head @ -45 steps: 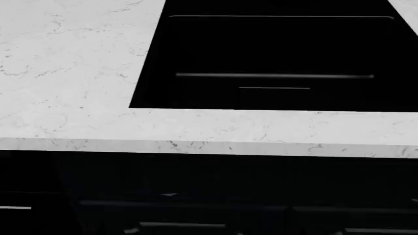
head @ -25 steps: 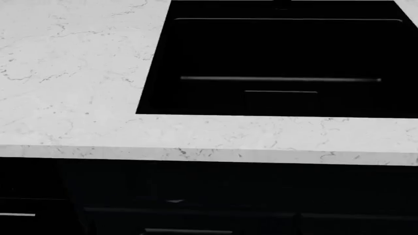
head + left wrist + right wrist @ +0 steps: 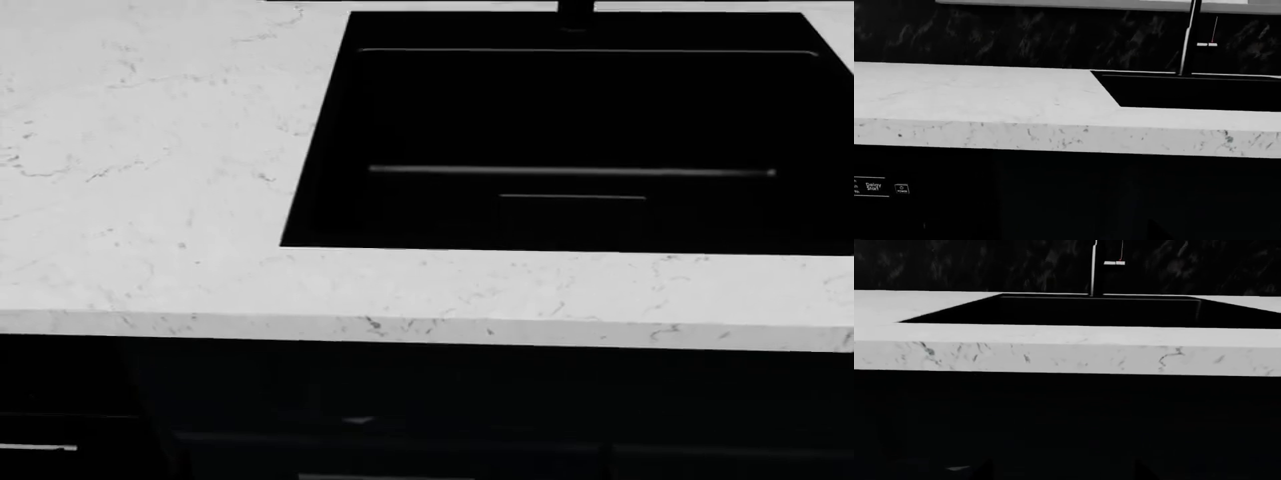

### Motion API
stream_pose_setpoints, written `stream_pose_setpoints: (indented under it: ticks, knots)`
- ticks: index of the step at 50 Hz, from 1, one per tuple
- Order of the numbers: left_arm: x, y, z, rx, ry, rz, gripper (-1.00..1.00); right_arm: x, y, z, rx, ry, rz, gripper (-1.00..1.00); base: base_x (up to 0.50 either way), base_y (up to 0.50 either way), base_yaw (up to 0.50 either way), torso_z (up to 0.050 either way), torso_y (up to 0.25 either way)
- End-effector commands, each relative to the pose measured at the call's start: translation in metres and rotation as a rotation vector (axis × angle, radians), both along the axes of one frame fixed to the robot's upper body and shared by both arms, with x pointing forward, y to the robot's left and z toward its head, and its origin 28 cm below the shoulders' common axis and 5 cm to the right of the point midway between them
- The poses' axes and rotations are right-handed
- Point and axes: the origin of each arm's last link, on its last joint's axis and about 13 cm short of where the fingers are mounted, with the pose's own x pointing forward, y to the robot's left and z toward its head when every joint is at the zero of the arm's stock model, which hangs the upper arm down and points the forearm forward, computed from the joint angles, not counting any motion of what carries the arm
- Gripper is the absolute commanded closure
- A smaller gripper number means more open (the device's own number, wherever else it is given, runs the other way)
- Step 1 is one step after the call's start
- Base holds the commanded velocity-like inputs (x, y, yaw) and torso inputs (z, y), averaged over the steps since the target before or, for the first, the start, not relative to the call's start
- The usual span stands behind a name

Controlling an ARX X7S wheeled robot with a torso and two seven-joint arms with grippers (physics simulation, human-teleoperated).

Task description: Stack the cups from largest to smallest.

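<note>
White speckled marble countertop [image 3: 147, 200] and black sunken sink [image 3: 574, 140] have slid lower in head view (camera tilted up); no cups or grippers seen, so jaw state cannot be told.

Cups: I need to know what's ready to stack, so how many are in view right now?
0. No view shows a cup, only the white countertop, the black sink and the faucet. Cups may sit outside the frames.

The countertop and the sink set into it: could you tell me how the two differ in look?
The countertop is pale, veined marble-like stone; the sink is plain black. The countertop is a flat raised slab with a thick front edge; the sink is a recessed rectangular basin. No cups lie on or in either.
</note>
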Motion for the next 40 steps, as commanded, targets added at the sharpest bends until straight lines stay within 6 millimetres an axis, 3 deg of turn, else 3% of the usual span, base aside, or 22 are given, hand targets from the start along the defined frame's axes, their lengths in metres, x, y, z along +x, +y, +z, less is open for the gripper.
stream_pose_setpoints:
  ticks: [1, 8, 13, 32, 40]
  knots:
    - [0.003, -0.002, -0.002, 0.017, 0.020, -0.017, -1.00, 0.001, -0.002, 0.006, 0.000, -0.022, -0.003, -1.00, 0.00, 0.00, 0.00, 0.050, 0.000]
    - [0.007, -0.001, 0.007, 0.003, -0.001, -0.015, -1.00, 0.003, -0.010, 0.020, -0.015, -0.052, -0.022, -1.00, 0.00, 0.00, 0.00, 0.050, 0.000]
    - [0.022, 0.004, 0.040, 0.016, -0.094, -0.021, -1.00, 0.007, -0.023, 0.043, -0.042, -0.106, -0.058, -1.00, 0.00, 0.00, 0.00, 0.050, 0.000]
    - [0.067, 0.016, 0.129, 0.081, -0.245, -0.035, -1.00, 0.035, -0.053, 0.134, -0.114, -0.237, -0.106, -1.00, 0.00, 0.00, 0.00, 0.050, 0.000]
    - [0.083, 0.022, 0.156, 0.056, -0.249, -0.037, -1.00, 0.044, -0.064, 0.160, -0.103, -0.263, -0.089, -1.00, 0.00, 0.00, 0.00, 0.003, 0.000]
